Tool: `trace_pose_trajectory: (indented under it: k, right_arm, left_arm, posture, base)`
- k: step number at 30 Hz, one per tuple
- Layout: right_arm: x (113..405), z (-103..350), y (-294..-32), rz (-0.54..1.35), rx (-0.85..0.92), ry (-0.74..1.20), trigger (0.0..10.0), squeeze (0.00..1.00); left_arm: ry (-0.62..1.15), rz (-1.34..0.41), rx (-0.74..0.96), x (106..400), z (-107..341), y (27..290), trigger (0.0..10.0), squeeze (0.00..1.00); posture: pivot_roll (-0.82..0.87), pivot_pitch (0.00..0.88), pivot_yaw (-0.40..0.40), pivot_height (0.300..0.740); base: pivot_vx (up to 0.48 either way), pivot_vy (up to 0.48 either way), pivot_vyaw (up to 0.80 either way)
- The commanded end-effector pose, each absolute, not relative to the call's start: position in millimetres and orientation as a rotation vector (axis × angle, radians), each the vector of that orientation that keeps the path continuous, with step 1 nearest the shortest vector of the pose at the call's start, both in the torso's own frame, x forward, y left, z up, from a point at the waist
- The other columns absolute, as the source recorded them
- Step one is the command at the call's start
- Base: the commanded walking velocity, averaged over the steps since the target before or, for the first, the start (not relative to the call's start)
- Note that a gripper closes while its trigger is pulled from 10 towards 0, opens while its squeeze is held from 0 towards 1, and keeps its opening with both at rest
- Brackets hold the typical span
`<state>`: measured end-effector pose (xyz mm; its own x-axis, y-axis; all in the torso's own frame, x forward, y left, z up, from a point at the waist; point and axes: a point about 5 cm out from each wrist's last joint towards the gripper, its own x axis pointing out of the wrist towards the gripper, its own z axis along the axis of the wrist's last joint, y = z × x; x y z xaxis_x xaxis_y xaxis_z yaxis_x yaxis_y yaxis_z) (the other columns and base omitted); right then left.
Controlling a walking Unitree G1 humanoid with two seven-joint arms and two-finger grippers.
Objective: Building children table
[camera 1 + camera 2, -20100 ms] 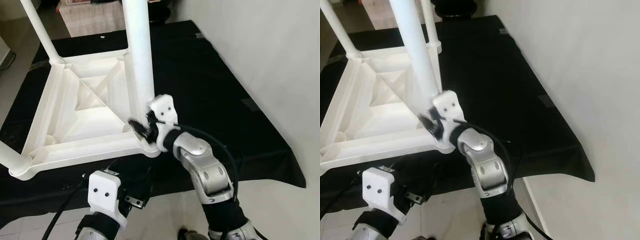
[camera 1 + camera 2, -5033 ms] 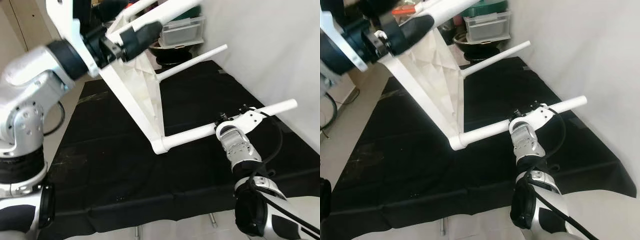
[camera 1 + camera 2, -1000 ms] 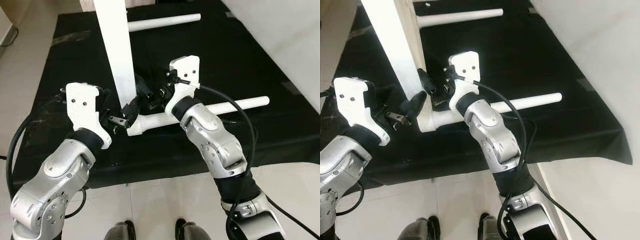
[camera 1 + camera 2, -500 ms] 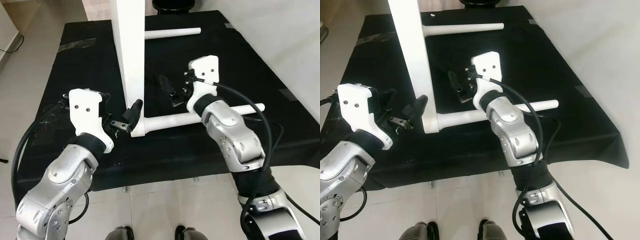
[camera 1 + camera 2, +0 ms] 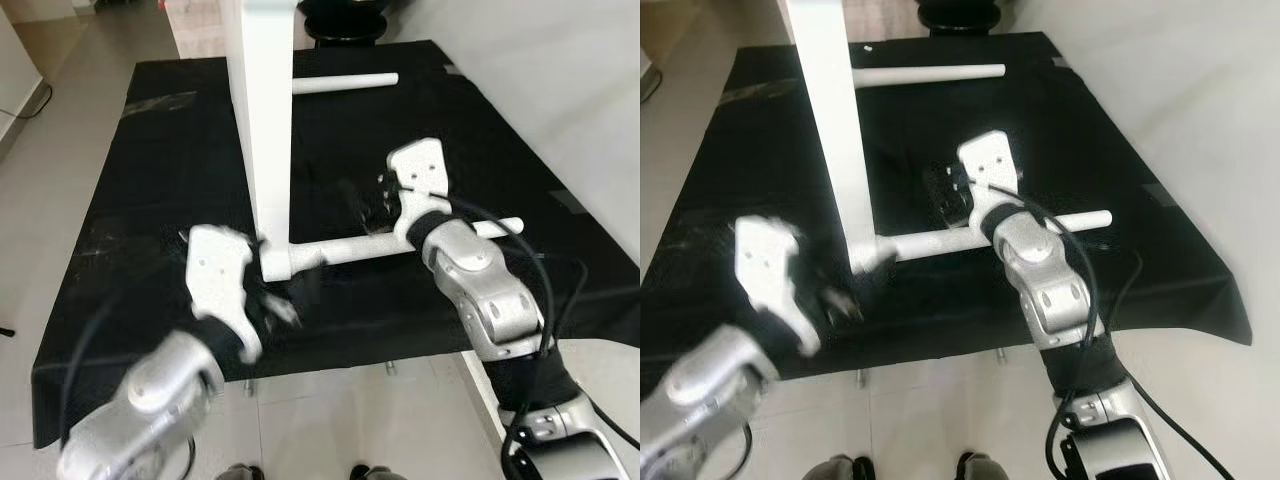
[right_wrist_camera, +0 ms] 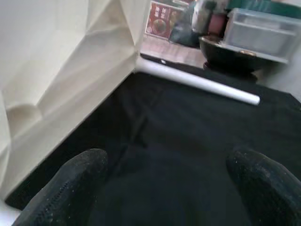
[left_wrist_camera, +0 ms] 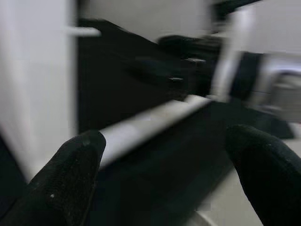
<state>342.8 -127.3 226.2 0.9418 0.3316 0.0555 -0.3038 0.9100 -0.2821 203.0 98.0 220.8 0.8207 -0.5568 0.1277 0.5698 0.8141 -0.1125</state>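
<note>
The white table (image 5: 258, 110) stands on its side on a black sheet (image 5: 150, 200) spread over a raised work table, its flat top upright and edge-on to the robot. Two legs run level from it toward the robot's right: a near leg (image 5: 345, 248), lying along the sheet, and a far leg (image 5: 345, 83) farther back. A white wall (image 5: 560, 90) rises along the sheet's right edge.

The left tool (image 5: 280, 305) hangs low at the table's near bottom corner, just beside the socket where the near leg joins the top. It is blurred in the head views, but the left wrist view shows its two black fingers (image 7: 70, 179) spread wide with nothing between them, the near leg (image 7: 150, 122) crossing beyond them and the right arm's wrist behind that.

The right tool (image 5: 360, 208) hovers just above the middle of the near leg, pointing toward the tabletop. Its fingers (image 6: 75, 183) are spread apart too and grip nothing; past them lie the black sheet, the table's ribbed underside (image 6: 61, 61) and the far leg (image 6: 197, 82). Beyond the sheet's far end sit a dark bowl (image 6: 230, 54) and a clear bin (image 6: 263, 30).
</note>
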Motion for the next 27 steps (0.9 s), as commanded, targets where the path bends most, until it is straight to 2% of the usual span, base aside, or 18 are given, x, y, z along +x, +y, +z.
trace_pose_trajectory:
  k: [1, 6, 11, 16, 20, 23, 27]
  right_arm:
    - [342, 222, -128, 0.322, -0.292, -0.092, 10.0, 0.00]
    - [341, 221, -131, 0.312, -0.295, -0.084, 10.0, 0.00]
    - [345, 225, -144, 0.236, -0.344, -0.095, 10.0, 0.00]
    - [347, 228, -153, 0.190, -0.372, -0.098, 10.0, 0.00]
    - [347, 235, -170, 0.139, -0.457, -0.123, 10.0, 0.00]
    - [346, 235, -173, 0.135, -0.466, -0.125, 10.0, 0.00]
    - [333, 218, -168, 0.195, -0.383, -0.096, 10.0, 0.00]
  left_arm:
    - [-0.085, -0.642, -0.151, 197, 221, 96, 10.0, 0.00]
    - [-0.099, -0.679, -0.185, 196, 223, 95, 10.0, 0.00]
    - [-0.127, -0.675, -0.173, 220, 222, 93, 10.0, 0.00]
    - [-0.129, -0.677, -0.170, 230, 218, 91, 10.0, 0.00]
    - [-0.121, -0.685, -0.184, 246, 212, 87, 10.0, 0.00]
    - [-0.117, -0.681, -0.196, 248, 210, 86, 10.0, 0.00]
    - [-0.094, -0.585, -0.160, 247, 193, 89, 10.0, 0.00]
  posture:
    - [-0.02, 0.126, -0.009, 0.740]
    - [-0.02, 0.121, -0.009, 0.740]
    - [-0.03, 0.113, -0.009, 0.740]
    - [-0.04, 0.109, -0.008, 0.740]
    - [-0.05, 0.108, -0.002, 0.740]
    - [-0.06, 0.106, 0.000, 0.740]
    - [-0.07, 0.106, 0.005, 0.740]
  base:
    - [0.000, 0.000, 0.00]
    - [0.000, 0.000, 0.00]
    - [0.000, 0.000, 0.00]
    - [0.000, 0.000, 0.00]
    - [0.000, 0.000, 0.00]
    - [0.000, 0.000, 0.00]
    - [0.000, 0.000, 0.00]
